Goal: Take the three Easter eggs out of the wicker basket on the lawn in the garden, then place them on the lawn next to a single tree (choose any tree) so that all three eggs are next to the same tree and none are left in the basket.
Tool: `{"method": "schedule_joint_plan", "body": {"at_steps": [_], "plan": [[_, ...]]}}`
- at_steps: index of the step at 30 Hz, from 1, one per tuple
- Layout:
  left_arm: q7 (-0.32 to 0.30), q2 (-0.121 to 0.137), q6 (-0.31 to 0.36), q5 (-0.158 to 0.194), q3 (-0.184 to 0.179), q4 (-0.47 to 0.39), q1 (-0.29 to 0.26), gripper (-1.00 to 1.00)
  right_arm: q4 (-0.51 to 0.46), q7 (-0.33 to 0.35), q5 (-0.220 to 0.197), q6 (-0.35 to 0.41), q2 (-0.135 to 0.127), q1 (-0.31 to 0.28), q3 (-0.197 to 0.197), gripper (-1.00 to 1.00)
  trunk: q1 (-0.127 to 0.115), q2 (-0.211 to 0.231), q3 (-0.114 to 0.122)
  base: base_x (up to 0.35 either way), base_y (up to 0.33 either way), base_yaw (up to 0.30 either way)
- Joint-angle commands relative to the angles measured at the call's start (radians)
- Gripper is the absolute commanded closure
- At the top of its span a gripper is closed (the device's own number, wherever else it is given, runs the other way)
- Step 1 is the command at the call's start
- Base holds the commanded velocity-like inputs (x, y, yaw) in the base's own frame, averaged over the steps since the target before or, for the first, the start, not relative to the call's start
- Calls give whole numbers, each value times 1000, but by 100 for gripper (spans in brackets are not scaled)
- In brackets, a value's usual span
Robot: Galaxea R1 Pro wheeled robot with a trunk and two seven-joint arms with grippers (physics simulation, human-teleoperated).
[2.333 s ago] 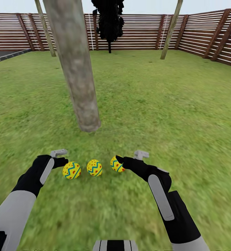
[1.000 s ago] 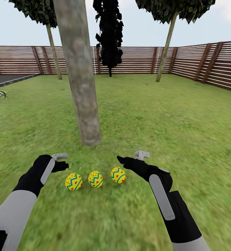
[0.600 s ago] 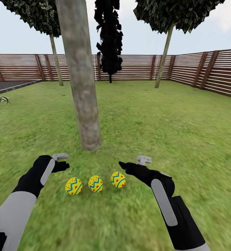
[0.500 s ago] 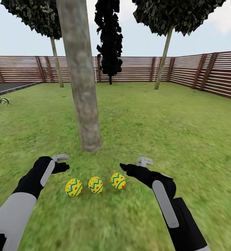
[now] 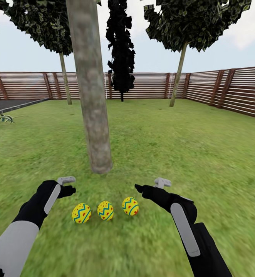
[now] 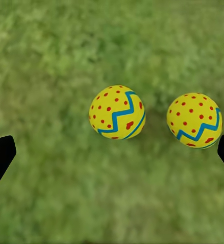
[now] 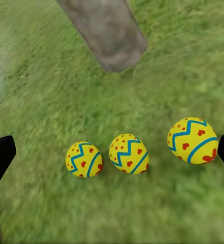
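The three Easter eggs point(image 5: 105, 210) lie in a row on the lawn point(image 5: 189, 146), near the thick tree point(image 5: 89, 88), inside a slat fence point(image 5: 235, 90). The head camera has tilted up since earlier, showing canopies. The left gripper point(image 5: 70, 190) and right gripper point(image 5: 138, 187) flank the row, spread wide, empty.

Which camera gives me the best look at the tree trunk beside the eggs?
The head view: the tree trunk stands full height on the lawn, its base just beyond the three eggs. The right wrist view catches just the trunk's foot above the eggs. The left wrist view has grass and two eggs.
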Motion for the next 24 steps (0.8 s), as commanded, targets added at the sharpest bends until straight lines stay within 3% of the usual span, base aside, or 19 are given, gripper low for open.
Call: {"method": "schedule_joint_plan", "body": {"at_steps": [1, 9, 18, 24], "plan": [[8, 0, 3, 11, -1, 0, 1, -100, -1, -10, -10, 2, 0, 1, 0, -100, -1, 0, 3, 0, 0, 0], [4, 0, -3, 12, 0, 5, 21, -100, 2, -7, -2, -1, 0, 42, -5, -100, -4, 2, 34, 0, 0, 0], [3, 0, -96, 13, -1, 10, 79, -100, 9, -8, 0, -16, -5, 68, -6, -100, -8, 4, 69, 0, 0, 0], [0, 0, -124, 13, 0, 10, 113, -100, 9, -10, -1, -25, -38, 90, -6, -100, -11, 5, 92, 0, 0, 0]]}}
